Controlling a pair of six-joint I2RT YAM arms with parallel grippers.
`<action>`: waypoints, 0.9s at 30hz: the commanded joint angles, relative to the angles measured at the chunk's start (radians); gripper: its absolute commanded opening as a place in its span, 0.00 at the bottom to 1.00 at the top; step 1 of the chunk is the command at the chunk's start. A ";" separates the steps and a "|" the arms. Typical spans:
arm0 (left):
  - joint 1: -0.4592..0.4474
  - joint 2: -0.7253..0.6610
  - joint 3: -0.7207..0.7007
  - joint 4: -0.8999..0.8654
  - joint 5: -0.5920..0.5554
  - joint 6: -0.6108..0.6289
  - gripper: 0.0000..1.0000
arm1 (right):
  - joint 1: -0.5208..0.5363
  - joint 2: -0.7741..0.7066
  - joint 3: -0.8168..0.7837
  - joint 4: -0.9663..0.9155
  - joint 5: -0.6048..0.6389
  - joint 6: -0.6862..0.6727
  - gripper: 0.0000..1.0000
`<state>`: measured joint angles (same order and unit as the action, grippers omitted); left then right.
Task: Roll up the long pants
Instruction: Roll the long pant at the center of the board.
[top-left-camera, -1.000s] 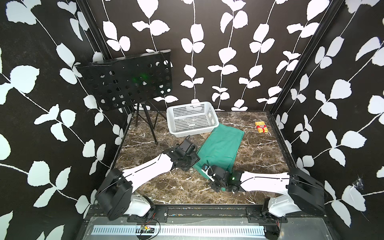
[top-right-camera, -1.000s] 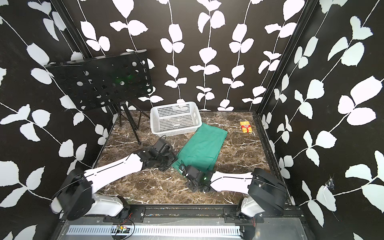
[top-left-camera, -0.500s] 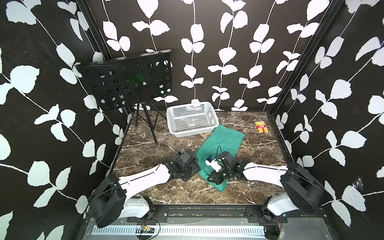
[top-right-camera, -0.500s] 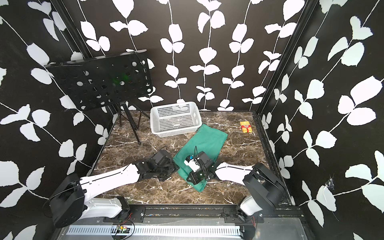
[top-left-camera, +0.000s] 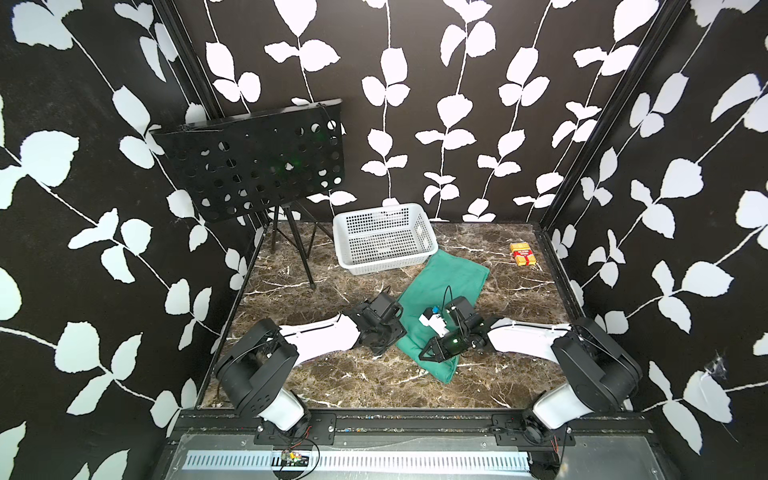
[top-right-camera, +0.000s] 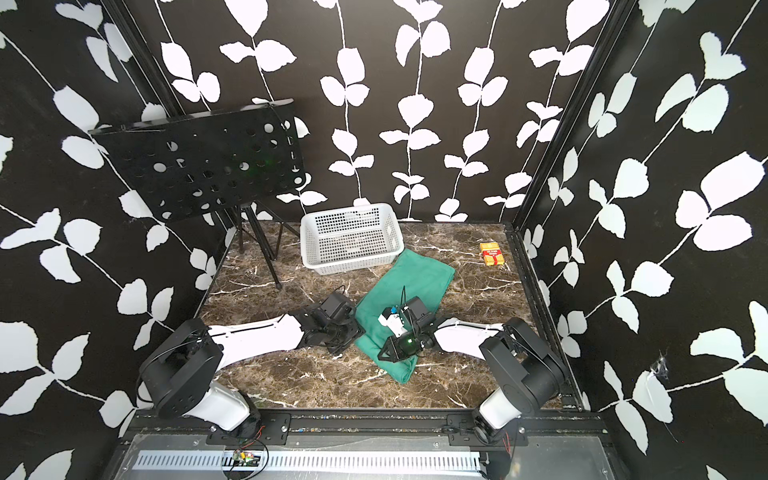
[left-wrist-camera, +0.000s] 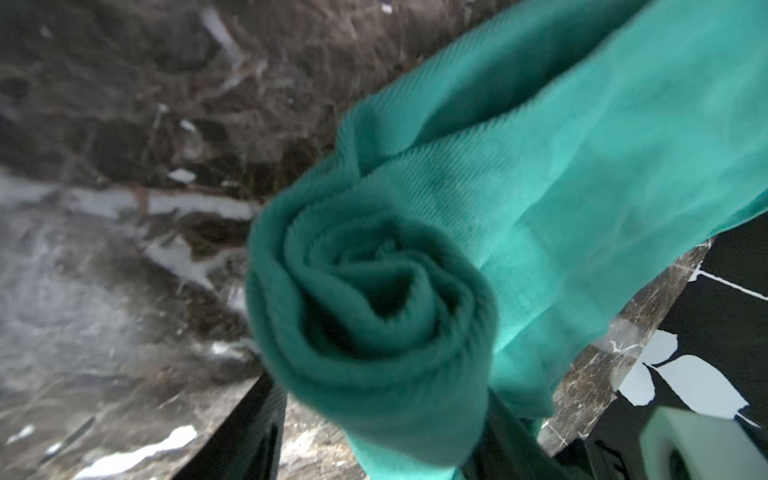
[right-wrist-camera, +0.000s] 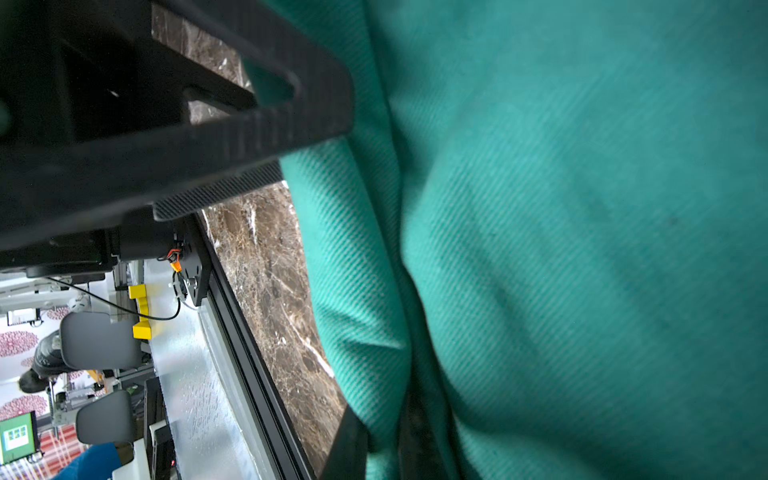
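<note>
Soft, limp long pants (apt to unroll) are best held at both rolled ends; cloth is pinched in the closed right gripper; no hold can be told for the left gripper.

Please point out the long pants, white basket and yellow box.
long pants (top-left-camera: 451, 277): a top view, unrolled part
white basket (top-left-camera: 386, 264): a top view, near wall
yellow box (top-left-camera: 523, 253): a top view, top face

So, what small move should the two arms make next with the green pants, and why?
Probably turn the roll one turn further toward the white basket. The right fingers are shut on the long pants near the roll, the left fingers flank its spiral end, and the far part lies flat, unrolled.
</note>
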<state>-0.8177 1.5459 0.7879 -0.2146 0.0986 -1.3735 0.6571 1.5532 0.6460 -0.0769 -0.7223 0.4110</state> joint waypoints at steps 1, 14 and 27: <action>0.030 0.046 0.018 -0.010 0.019 0.019 0.56 | -0.026 0.000 -0.015 -0.067 0.058 0.033 0.00; 0.044 0.170 0.133 -0.138 0.076 0.088 0.00 | 0.087 -0.233 0.018 -0.215 0.423 -0.053 0.43; 0.038 0.095 0.126 -0.270 0.069 -0.050 0.00 | 0.648 -0.232 -0.027 -0.048 1.232 -0.395 0.64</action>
<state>-0.7818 1.6794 0.9398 -0.3588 0.1852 -1.3689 1.2461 1.2556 0.6273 -0.1761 0.3061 0.0990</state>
